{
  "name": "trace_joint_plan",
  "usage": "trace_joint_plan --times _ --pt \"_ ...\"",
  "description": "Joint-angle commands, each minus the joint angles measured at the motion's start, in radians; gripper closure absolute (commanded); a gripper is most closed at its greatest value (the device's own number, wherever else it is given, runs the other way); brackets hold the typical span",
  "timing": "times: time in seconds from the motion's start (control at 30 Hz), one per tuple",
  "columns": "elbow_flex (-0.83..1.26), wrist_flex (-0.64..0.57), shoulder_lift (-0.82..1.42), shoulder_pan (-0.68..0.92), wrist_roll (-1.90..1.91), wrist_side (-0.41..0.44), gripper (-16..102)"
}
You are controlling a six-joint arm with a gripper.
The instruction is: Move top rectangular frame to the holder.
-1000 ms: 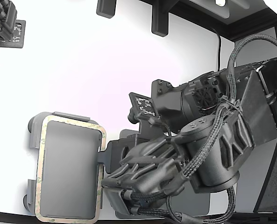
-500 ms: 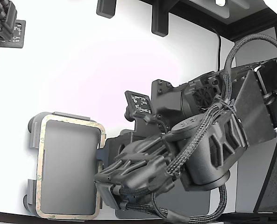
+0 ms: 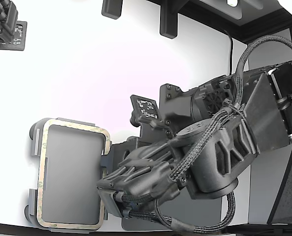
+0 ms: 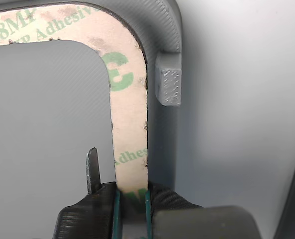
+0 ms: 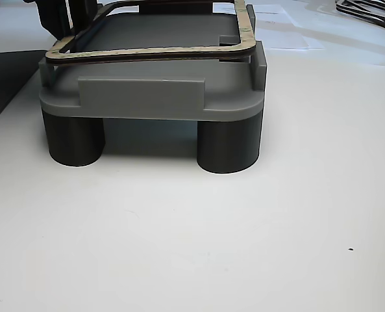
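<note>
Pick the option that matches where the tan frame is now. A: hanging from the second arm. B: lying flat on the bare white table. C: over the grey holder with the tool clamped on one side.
C: the frame lies over the holder, its strip pinched in the tool.

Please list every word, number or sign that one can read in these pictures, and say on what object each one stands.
"68M" and "Adhesiv", cut off, in green on the top rectangular frame, wrist view.
"Adhe", cut off, lower on the same frame, near the gripper.
Square coded tags on the arm: patterns only, no words.
Nothing readable on the holder.
</note>
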Motion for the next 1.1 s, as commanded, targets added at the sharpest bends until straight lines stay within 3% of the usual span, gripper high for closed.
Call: trace_joint_plan --times 0.0,0.73,0.83,0.87,0.97,1.03,1.07 --pt "-0.015 -0.005 0.034 -0.017 0.0 -0.006 98" --pt "0.015 -0.038 0.041 -0.018 -0.006 -0.009 98" --pt "0.018 -0.046 0.046 -0.018 -0.018 -0.006 91" --pt "0.02 -0.049 0.046 -0.018 -0.018 -0.005 80" --pt "0.023 -0.06 0.051 -0.018 -0.002 -0.011 12" --pt "0.015 -0.057 0.051 -0.018 -0.002 -0.012 -14" --pt "0.012 -0.057 0.051 -0.018 -0.002 -0.015 -14"
